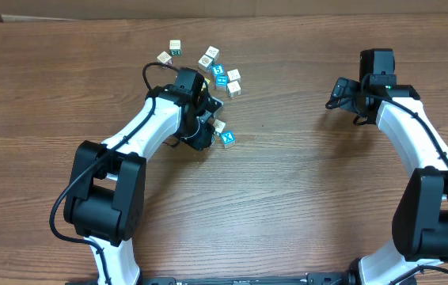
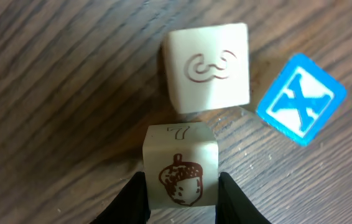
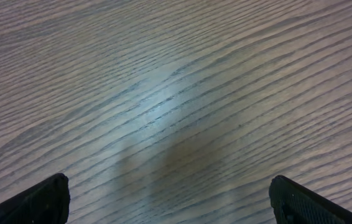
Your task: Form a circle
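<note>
Nearest me, my left gripper (image 2: 180, 190) has its jaws narrow, pressed against both sides of an acorn cube (image 2: 180, 163) with no gap showing. Just past it sit one white squiggle cube (image 2: 208, 67) and one blue X cube (image 2: 300, 98), side by side. Well away to the right, my right gripper (image 3: 170, 193) hangs with its jaws wide, holding nothing, over the bare table (image 3: 163, 93). The circle (image 1: 222, 80) lies just beyond the left jaws, apart from them: two blue cubes and two white, tightly bunched. Farthest, four loose cubes (image 1: 206, 62) are scattered to its left.
</note>
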`<state>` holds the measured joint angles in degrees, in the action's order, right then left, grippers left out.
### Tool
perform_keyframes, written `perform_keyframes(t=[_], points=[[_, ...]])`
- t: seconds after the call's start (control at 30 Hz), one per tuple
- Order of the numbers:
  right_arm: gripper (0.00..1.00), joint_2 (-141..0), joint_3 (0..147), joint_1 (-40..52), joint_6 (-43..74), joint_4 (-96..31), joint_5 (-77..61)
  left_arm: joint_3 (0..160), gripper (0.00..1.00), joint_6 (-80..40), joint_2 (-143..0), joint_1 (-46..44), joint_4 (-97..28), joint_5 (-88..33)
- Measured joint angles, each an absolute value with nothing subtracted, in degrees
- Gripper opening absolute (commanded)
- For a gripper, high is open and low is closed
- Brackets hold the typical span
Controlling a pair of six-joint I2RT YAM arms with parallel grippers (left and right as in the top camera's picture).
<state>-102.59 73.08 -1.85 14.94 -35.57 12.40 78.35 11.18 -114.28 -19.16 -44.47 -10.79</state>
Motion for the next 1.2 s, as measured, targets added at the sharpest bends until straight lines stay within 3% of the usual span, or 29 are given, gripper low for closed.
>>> perform_keyframes(t=[0.83, 1.2], points=[[1.0, -102.6, 73.1, -1.8, 15.0, -35.6, 12.4, 78.5, 0.29, -20.0, -114.1, -19.5, -48.0, -8.0], [1.0, -102.6, 73.1, -1.8, 15.0, -35.6, 12.4, 78.5, 0.27, -21.0, -114.1, -20.9, -45.5, -4.7]])
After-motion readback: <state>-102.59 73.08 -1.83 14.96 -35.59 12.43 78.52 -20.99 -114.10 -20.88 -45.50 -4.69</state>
